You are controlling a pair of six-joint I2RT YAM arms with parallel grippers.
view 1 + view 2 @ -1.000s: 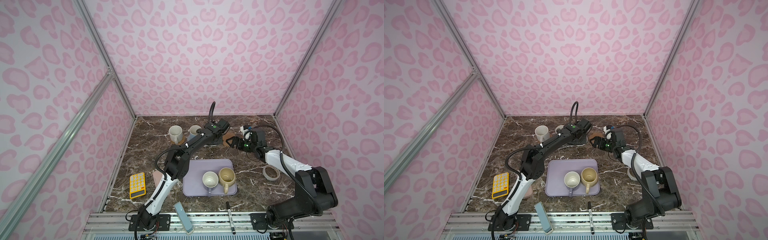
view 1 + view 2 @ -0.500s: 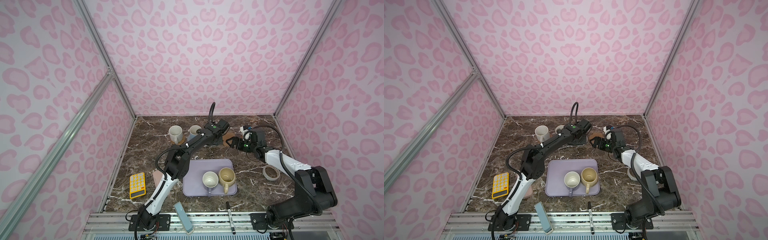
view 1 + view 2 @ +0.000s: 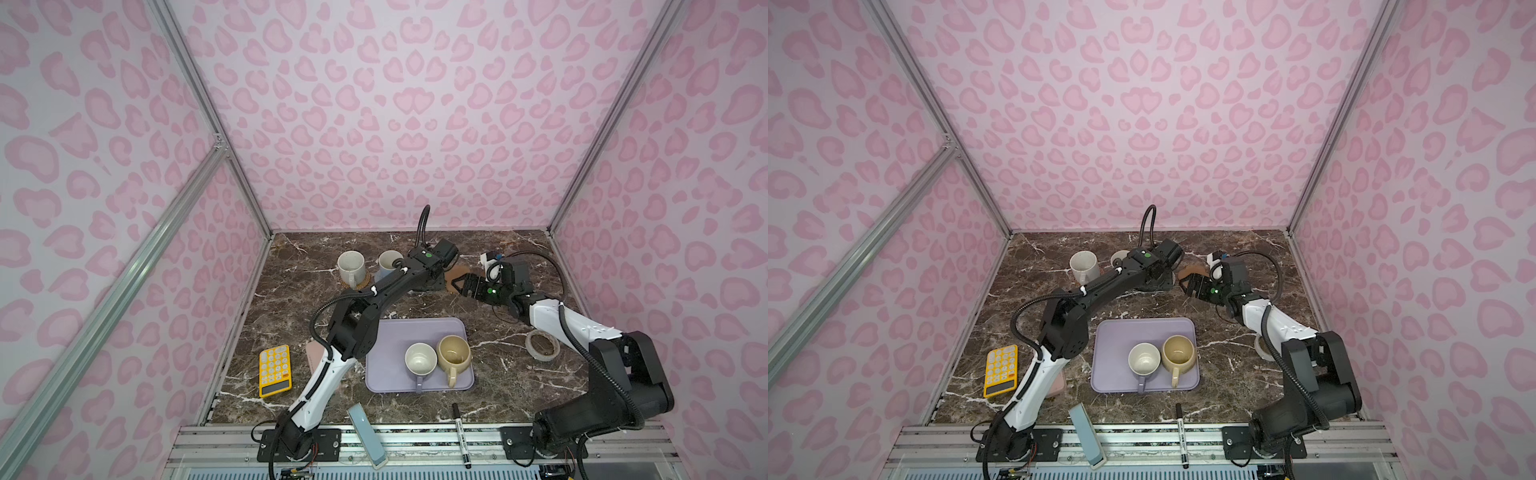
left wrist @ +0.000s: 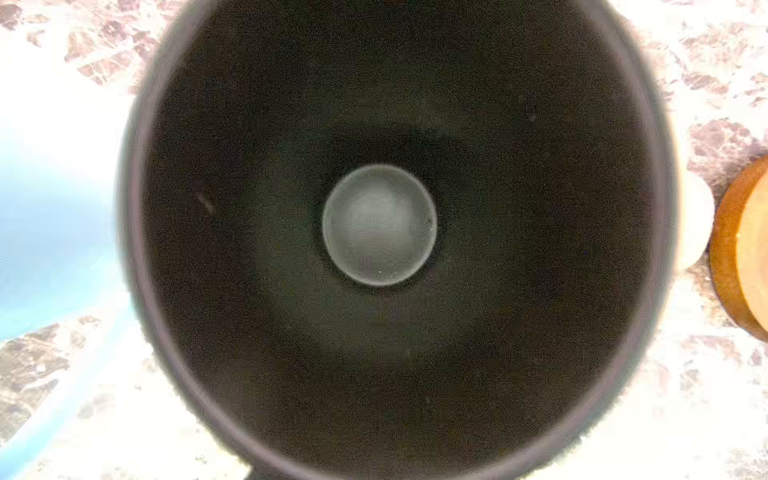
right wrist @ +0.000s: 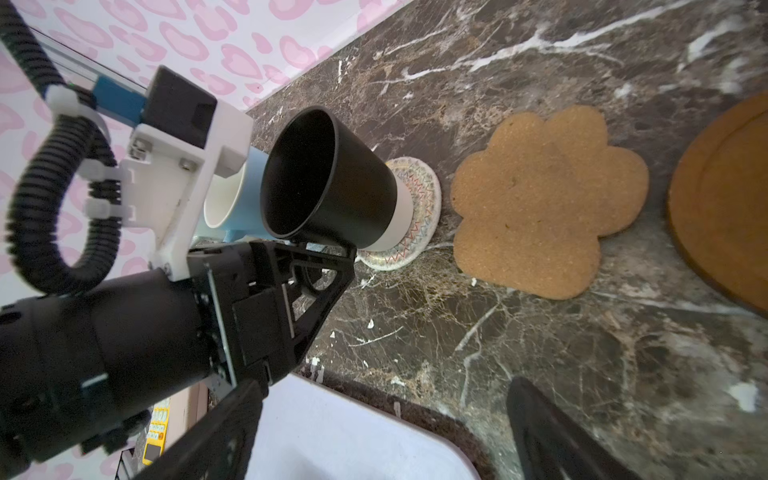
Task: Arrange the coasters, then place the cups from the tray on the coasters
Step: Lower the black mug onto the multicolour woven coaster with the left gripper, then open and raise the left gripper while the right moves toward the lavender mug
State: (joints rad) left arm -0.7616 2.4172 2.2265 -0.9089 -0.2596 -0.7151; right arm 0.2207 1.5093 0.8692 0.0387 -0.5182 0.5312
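Note:
A black mug stands on the cream woven coaster. My left gripper is at its handle side, and its jaws are seen edge-on, so their gap is hidden. The left wrist view looks straight down into the black mug. My right gripper hangs open and empty near the paw coaster and the brown disc. A cream-white mug sits on the rattan coaster, with the light blue mug beside it. The lavender mug and yellow mug stand on the tray.
A yellow calculator and a pink case lie at the left. A tape ring lies under the right arm. A marker and a grey-blue bar lie at the front edge. Pink walls close in three sides.

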